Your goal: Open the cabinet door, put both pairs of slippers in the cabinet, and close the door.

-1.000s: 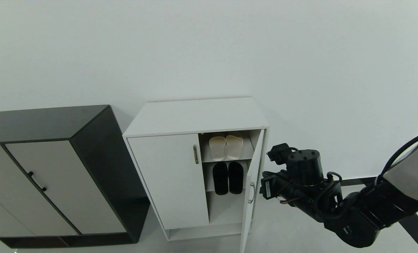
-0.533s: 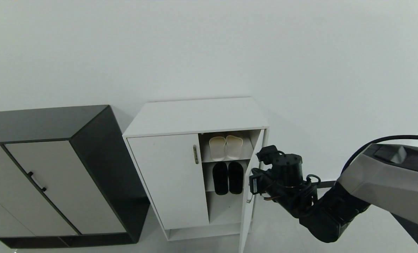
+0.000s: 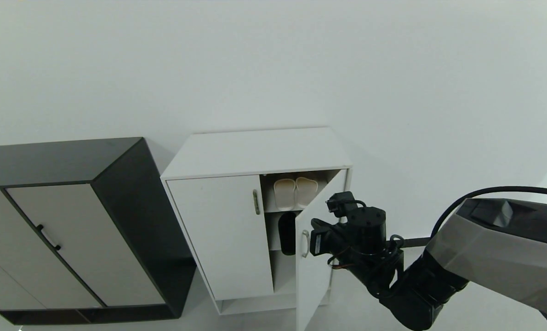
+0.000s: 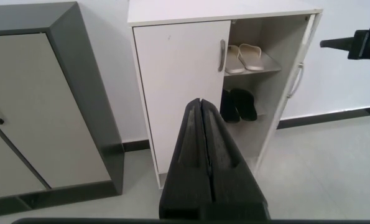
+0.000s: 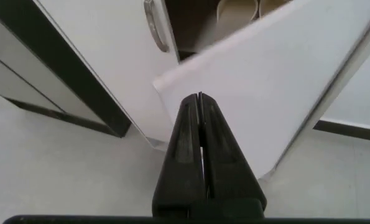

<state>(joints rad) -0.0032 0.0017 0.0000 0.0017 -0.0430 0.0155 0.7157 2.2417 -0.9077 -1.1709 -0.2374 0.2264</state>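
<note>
right arm [image 3: 407, 285] is stretched forward, right gripper [image 5: 200, 98] closed; left gripper [image 4: 200, 102] closed too

Right arm [image 3: 420, 285]: a grey angular forearm shell [image 3: 498, 250] joined a black cylindrical wrist housing [image 3: 367, 225]; a thick black cable [image 3: 485, 188] arched above. Left gripper [image 4: 200, 102] and right gripper [image 5: 201, 98] were matte black, tapered fingers meeting along a thin seam.

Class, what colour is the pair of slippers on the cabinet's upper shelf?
Cream slippers, seen best in the left wrist view.
</note>
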